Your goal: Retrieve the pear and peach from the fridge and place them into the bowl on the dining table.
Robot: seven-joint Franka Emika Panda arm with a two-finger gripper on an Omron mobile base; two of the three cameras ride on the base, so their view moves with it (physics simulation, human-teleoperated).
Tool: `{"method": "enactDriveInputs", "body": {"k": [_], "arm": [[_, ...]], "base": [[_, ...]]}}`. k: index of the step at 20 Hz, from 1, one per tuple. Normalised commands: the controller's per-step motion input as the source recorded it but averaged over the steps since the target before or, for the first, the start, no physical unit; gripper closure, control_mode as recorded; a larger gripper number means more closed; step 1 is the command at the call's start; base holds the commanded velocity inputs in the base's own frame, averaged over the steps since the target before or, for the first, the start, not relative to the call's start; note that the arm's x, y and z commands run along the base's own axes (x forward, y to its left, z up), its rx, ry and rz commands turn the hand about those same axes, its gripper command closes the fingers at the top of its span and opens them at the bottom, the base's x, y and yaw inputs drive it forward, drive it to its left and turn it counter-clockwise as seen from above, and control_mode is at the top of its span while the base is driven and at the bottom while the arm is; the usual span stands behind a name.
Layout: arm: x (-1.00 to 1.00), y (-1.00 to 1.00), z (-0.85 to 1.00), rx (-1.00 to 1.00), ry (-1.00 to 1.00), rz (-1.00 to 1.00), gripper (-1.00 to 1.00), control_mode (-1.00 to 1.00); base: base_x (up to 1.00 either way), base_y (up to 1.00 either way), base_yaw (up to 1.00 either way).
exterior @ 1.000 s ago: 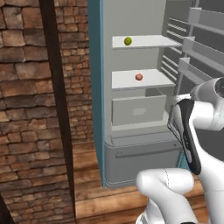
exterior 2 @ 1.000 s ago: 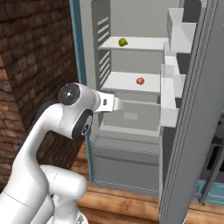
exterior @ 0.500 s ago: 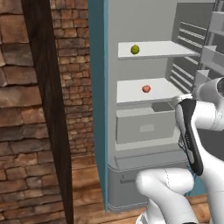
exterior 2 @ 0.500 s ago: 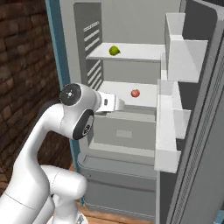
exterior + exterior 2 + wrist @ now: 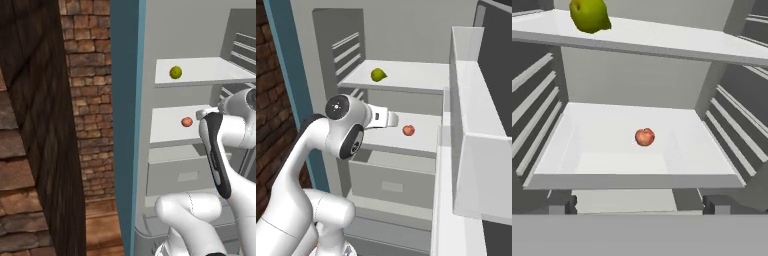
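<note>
Hand view: round red peach (image 5: 644, 136)

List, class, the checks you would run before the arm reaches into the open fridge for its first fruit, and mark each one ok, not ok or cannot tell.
1. Fridge door open, shelves reachable: ok.
2. Peach in sight, alone on the lower shelf, facing the hand: ok.
3. Pear located on the upper shelf, apart from the peach: ok.
4. Gripper open and empty, tips short of the shelf edge: ok.
5. Nothing between the hand and the peach: ok.
6. Bowl and dining table ready to receive fruit: cannot tell.
</note>
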Motion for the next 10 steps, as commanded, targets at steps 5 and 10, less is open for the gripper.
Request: {"method": "enactDriveInputs", "body": {"k": [5, 10], "arm": [[0.00, 0.00, 0.00, 0.00, 0.00, 0.00, -1.00, 1.00], [0.03, 0.00, 0.01, 0.00, 0.00, 0.00, -1.00, -1.00]], "base": [[0.83, 0.00, 0.13], [0.15, 0.00, 0.00]]}}
